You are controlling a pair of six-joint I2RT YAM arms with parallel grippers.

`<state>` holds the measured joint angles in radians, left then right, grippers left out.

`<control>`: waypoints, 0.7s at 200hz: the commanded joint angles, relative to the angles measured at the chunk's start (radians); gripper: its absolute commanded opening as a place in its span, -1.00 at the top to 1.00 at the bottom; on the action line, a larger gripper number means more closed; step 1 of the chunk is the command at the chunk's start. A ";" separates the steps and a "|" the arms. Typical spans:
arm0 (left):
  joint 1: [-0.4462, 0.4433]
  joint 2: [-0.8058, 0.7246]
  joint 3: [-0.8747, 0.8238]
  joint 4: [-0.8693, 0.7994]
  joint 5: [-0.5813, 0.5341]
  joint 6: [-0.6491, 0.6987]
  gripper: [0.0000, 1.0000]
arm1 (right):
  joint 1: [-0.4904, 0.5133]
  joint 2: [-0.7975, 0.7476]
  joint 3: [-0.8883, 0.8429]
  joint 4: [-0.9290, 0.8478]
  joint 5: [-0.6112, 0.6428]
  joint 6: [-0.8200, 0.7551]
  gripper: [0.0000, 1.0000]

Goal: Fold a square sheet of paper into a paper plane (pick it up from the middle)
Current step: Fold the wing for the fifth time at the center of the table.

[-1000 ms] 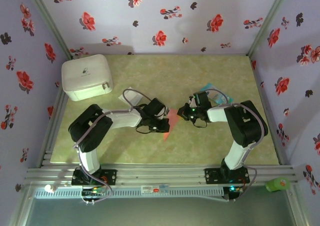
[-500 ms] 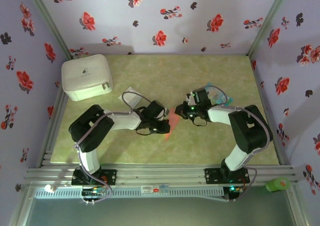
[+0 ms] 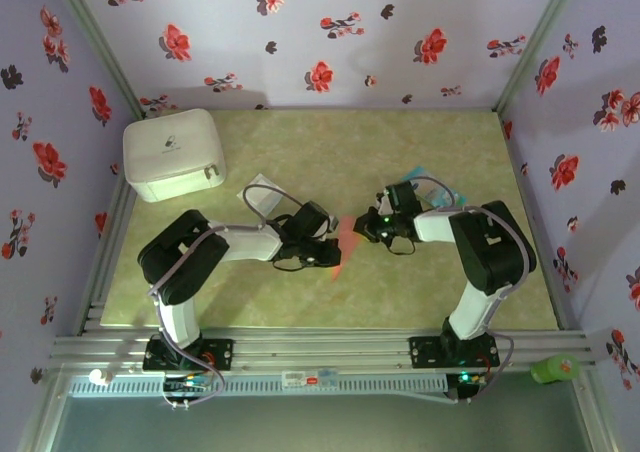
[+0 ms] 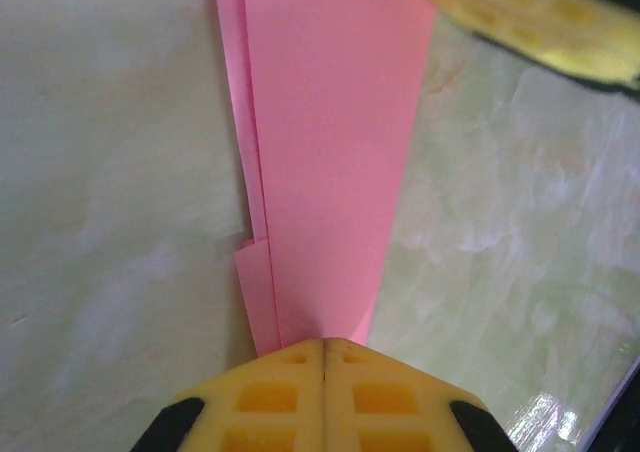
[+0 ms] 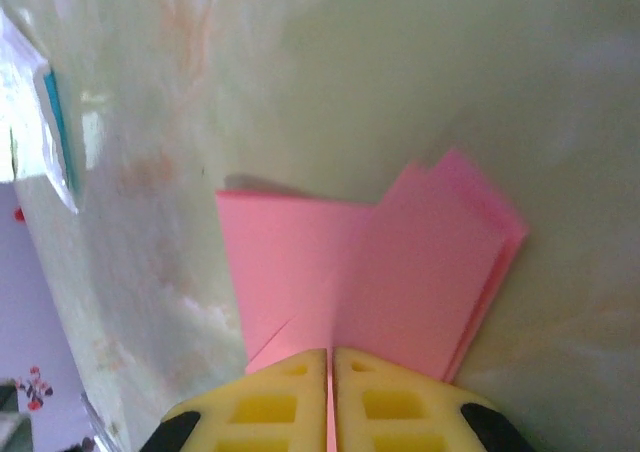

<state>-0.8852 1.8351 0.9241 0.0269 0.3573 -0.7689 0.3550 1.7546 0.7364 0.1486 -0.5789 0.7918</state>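
Green marbled table (image 3: 400,152), two robot arms at a pink paper plane (image 4: 330,172), the left pinching it, the right pressing along it.
White box (image 3: 172,154) sits at the far left corner; the paper plane, a narrow layered salmon-pink dart, lies mid-table, well apart from it. Left gripper (image 4: 325,347) clamps one end, yellow fingers pressed together; right gripper (image 5: 330,357), nearly shut, presses along the paper near the other end.
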 commanded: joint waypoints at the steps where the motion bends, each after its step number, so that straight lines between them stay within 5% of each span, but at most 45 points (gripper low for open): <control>1: -0.008 0.033 -0.035 -0.074 -0.051 -0.010 0.99 | -0.047 0.034 0.042 -0.012 0.042 -0.037 0.79; 68: -0.008 0.024 -0.034 -0.065 -0.050 -0.016 0.99 | -0.084 0.000 0.073 0.007 -0.003 -0.024 0.75; 140: -0.008 0.022 -0.041 -0.016 -0.053 -0.051 0.98 | 0.036 -0.099 -0.040 0.069 -0.043 0.009 0.72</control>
<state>-0.8852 1.8351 0.9131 0.0566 0.3576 -0.8078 0.3431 1.6573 0.7116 0.2001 -0.5858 0.7959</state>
